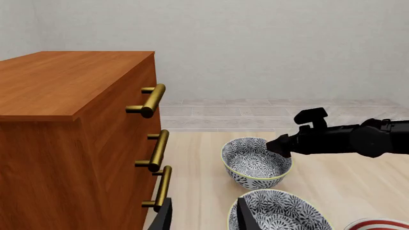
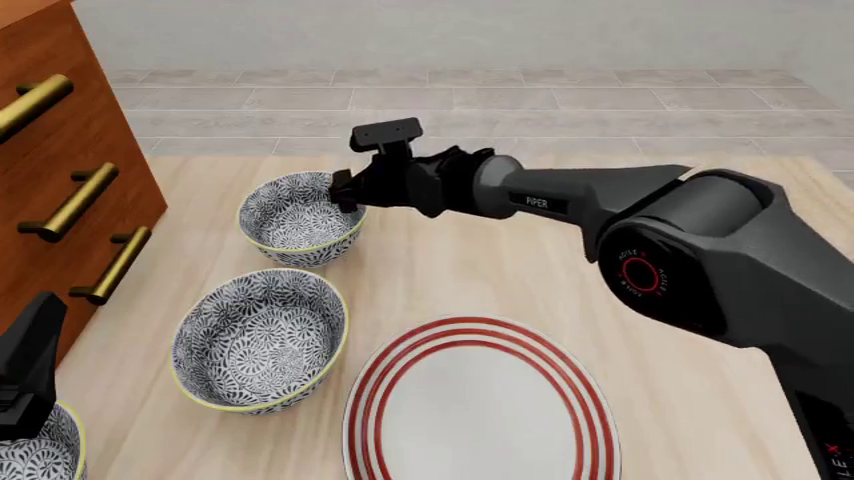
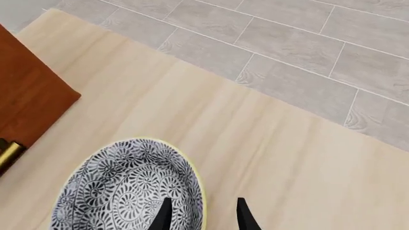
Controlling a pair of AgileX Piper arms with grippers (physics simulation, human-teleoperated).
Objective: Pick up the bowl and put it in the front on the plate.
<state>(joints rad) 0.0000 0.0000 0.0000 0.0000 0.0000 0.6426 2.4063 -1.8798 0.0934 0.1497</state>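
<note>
Three alike blue-patterned bowls stand on the table. At the far bowl (image 2: 296, 222), my right gripper (image 2: 344, 190) is open. Its two fingers straddle the bowl's right rim (image 3: 199, 191), one inside and one outside. The middle bowl (image 2: 258, 340) sits nearer, and a third bowl (image 2: 38, 452) is cut off at the bottom left. The red-ringed white plate (image 2: 481, 405) lies at the front centre with nothing on it. My left gripper (image 1: 204, 218) is open and holds nothing, low beside the dresser and near the middle bowl (image 1: 281, 211).
A wooden dresser (image 2: 54, 150) with brass handles (image 1: 153, 99) stands along the left side of the table. The right arm (image 2: 641, 215) stretches across the table above the plate's far side. Grey tiled floor lies beyond the table's far edge.
</note>
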